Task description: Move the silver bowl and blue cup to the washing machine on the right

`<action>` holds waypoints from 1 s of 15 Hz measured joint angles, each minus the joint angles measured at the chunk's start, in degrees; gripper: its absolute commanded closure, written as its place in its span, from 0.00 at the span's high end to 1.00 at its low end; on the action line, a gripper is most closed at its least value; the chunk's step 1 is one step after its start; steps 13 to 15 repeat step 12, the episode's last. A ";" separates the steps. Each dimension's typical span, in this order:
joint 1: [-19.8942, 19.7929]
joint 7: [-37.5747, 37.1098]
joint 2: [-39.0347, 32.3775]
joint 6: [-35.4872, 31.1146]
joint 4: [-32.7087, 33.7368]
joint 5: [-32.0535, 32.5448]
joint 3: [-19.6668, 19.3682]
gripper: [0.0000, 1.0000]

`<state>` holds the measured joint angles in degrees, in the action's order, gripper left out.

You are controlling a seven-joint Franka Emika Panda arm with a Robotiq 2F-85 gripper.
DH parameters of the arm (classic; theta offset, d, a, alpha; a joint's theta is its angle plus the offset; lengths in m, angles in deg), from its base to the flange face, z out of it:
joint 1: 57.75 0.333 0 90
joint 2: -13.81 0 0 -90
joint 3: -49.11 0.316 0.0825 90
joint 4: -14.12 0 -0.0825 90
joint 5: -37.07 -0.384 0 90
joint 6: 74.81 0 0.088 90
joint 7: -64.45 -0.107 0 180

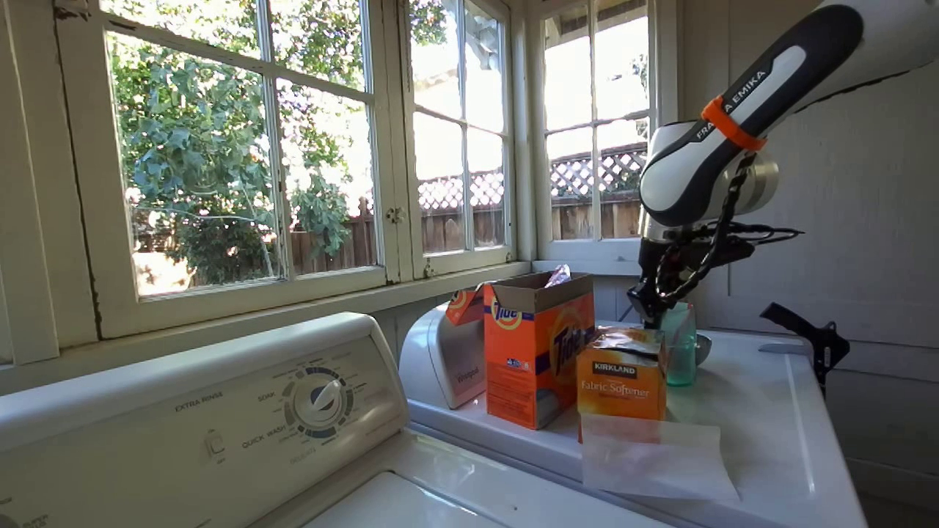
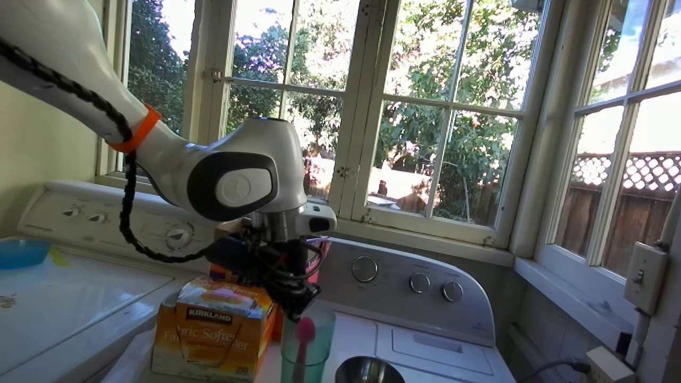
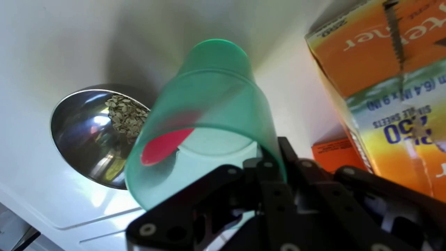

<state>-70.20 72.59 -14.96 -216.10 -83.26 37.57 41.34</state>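
The blue cup is a teal translucent tumbler and appears to stand upright on the flat white top of the washing machine. It also shows in an exterior view and the wrist view. A pink spoon leans inside it. My gripper is shut on the cup's wall at the rim, one finger inside and one outside. In an exterior view the gripper points down at the rim. The silver bowl holds seed-like flakes and sits beside the cup; an exterior view shows it partly.
An orange Kirkland box stands close beside the cup, with a taller Tide box behind it. A paper sheet lies before them. Another white machine with a dial panel adjoins; a blue bowl is on it.
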 measured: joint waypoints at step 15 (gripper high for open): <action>0.45 -0.15 6.36 6.56 2.92 3.73 -0.99 0.89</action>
